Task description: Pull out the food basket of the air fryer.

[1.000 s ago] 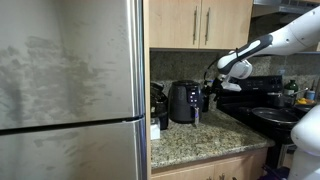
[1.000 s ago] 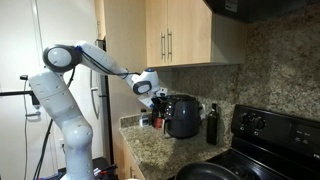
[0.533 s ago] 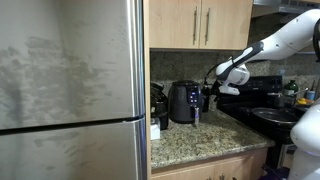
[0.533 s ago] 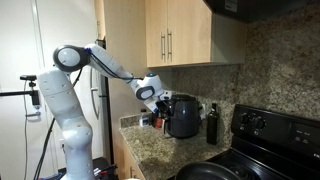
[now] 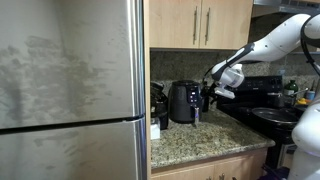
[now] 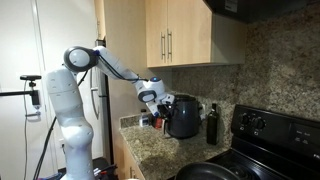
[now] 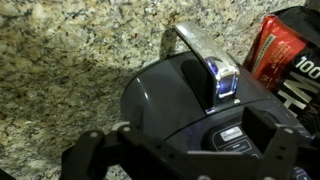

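**Pincer spread in front of the fryer, basket not yet drawn**

The food basket [image 7: 212, 70] is sitting shut in the front of the air fryer [image 7: 165, 95], as far as I can judge. Its handle, with the pale silvery strip, is jutting toward 12 o'clock in the wrist view. The fryer is standing on the speckled granite worktop [image 7: 60, 50]. A red packet [image 7: 268, 48] is lying just beside it at 2 o'clock.

I am holding my pincer [image 7: 180, 150] released, with the fingers [image 7: 92, 150] wide apart and gripping nothing. It is hovering in front of the fryer. In an exterior view it is hanging at about 2 o'clock from the fryer's body, close to it.

I am holding the jaws spread so they can straddle the handle, which looks to me like the only part offering a grip for a straight pull. Bare granite is lying beyond the handle at 12 o'clock, and I judge it is leaving the drawer room to slide out. The packet at the side is the thing I am minding as a likely snag.
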Robot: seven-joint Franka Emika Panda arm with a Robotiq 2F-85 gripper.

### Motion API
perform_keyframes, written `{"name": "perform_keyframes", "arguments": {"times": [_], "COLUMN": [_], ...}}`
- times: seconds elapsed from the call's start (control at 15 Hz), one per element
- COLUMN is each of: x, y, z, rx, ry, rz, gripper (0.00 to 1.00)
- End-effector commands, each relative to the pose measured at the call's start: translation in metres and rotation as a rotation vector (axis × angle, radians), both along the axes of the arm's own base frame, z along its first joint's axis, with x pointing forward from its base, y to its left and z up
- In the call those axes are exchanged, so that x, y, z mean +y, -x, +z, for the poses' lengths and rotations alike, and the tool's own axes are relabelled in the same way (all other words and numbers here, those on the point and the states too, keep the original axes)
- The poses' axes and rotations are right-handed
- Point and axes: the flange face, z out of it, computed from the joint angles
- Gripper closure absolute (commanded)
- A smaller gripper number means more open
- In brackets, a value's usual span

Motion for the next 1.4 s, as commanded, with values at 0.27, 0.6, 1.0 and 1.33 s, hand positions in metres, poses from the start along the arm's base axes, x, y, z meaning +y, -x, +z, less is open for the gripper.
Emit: {"name": "perform_keyframes", "arguments": {"times": [0.27,0.6,1.0,1.33], "x": [-0.001,0.000,0.004,0.004], "y": [-0.005,-0.004,-0.005,-0.004], "z": [-0.012,-0.007,-0.007,-0.010], "rx": [-0.005,-0.010,-0.023,-0.003], "ry": [-0.009,-0.016,-0.051,-0.059], "rz": [-0.024,-0.034,-0.048,-0.076], "gripper": [0.00,0.00,0.00,0.00]}}
